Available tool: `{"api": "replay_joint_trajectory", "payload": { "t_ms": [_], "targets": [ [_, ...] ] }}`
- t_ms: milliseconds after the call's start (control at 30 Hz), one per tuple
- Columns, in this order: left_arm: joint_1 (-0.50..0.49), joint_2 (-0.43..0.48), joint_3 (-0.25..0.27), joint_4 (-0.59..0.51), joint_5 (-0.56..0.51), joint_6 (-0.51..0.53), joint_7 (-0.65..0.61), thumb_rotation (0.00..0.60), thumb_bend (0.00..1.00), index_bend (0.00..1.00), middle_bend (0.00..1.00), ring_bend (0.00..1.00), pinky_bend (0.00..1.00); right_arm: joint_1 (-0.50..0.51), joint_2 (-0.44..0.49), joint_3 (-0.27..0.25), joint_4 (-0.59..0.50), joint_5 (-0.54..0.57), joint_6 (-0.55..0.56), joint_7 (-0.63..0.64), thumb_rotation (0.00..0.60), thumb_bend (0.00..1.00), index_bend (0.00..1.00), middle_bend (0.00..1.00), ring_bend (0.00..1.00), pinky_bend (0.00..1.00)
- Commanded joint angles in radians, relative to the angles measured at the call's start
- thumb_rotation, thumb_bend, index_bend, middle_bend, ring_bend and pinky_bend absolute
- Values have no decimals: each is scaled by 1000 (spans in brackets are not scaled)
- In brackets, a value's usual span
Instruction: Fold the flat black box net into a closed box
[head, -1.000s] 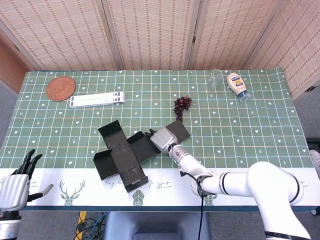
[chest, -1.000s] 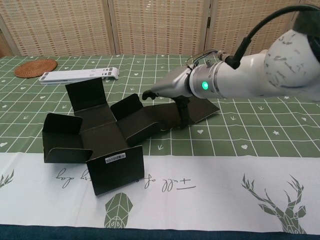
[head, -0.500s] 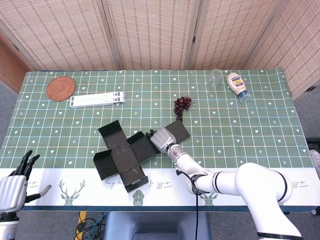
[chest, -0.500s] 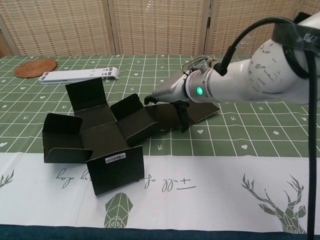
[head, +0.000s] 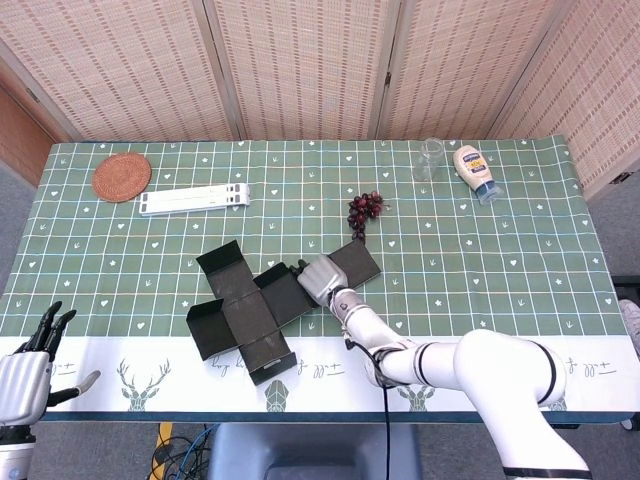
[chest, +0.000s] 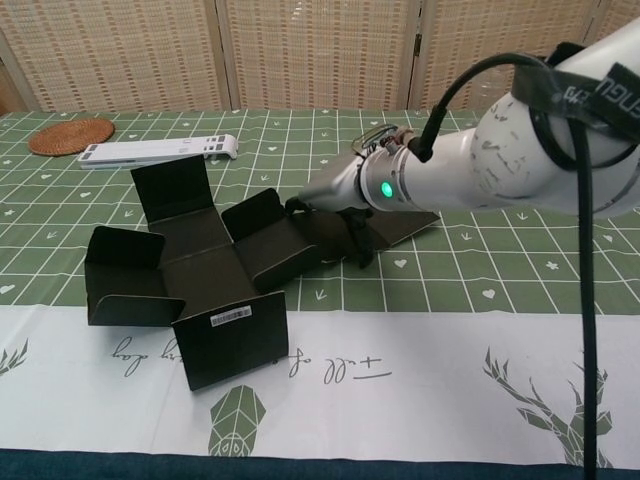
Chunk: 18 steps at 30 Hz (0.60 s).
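The black box net (head: 248, 308) lies on the green tablecloth with several side flaps standing up and one long flap (head: 352, 262) flat, reaching right. In the chest view the net (chest: 195, 265) has its labelled flap up at the front. My right hand (head: 318, 278) rests on the long flap where it meets the raised panel. Its fingers (chest: 297, 204) stretch left over the flap and its thumb (chest: 362, 243) points down at the flap's near edge. Nothing is visibly gripped. My left hand (head: 28, 367) hangs off the table's near left corner with its fingers spread, holding nothing.
Dark grapes (head: 364, 212) lie just behind the long flap. A white folded stand (head: 195, 199) and a woven coaster (head: 122, 176) sit at the back left. A glass (head: 431, 158) stands and a sauce bottle (head: 475, 172) lies at the back right.
My right hand has sunk a little toward the long flap. My left hand has barely moved at the table's corner. The net has not moved.
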Motion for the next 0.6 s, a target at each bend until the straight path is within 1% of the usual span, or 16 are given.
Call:
{"api": "replay_joint_trajectory", "payload": {
  "t_ms": [33,133,200,267,333,400,467,533,600],
  "targets": [
    [1,-2,-1,4,-2,-1,-5,600,78,116,62,261,445,4,-12,-5,12,1,2,-3,600,119,0,122,757,1000],
    [1,-3,-2,10,-4,-2,-10,600,78,116,62,261,445,2,-24,1,20,-7,10,9,600,171,25,176,756,1000],
    [1,-3,-2,12,-4,-3,-13,600,77,117,62,261,445,-4,-29,8,21,-21,22,21,600,217,81,230,759,1000],
    [0,-2,-3,13,-5,-4,-13,600,77,117,62,261,445,-11,-29,15,21,-33,33,32,600,272,160,297,772,1000],
    [-1,-1,-4,15,-5,-6,-14,600,78,117,62,261,445,-20,-26,22,17,-49,46,44,600,303,216,337,785,1000],
    [-5,-2,-7,19,-3,-10,-16,600,77,116,62,261,445,-29,-20,28,9,-62,56,57,600,318,246,361,794,1000],
    [-15,-5,-11,28,-1,-19,-21,600,77,120,63,262,445,-40,-9,41,-8,-73,67,77,600,320,257,367,796,1000],
    [-30,-11,-16,46,8,-32,-27,600,77,141,72,267,445,-56,4,52,-29,-89,81,98,600,324,267,373,798,1000],
    [-53,-22,-23,71,15,-58,-41,600,77,164,85,292,445,-72,18,59,-53,-104,92,120,600,327,273,376,799,1000]
  ]
}}
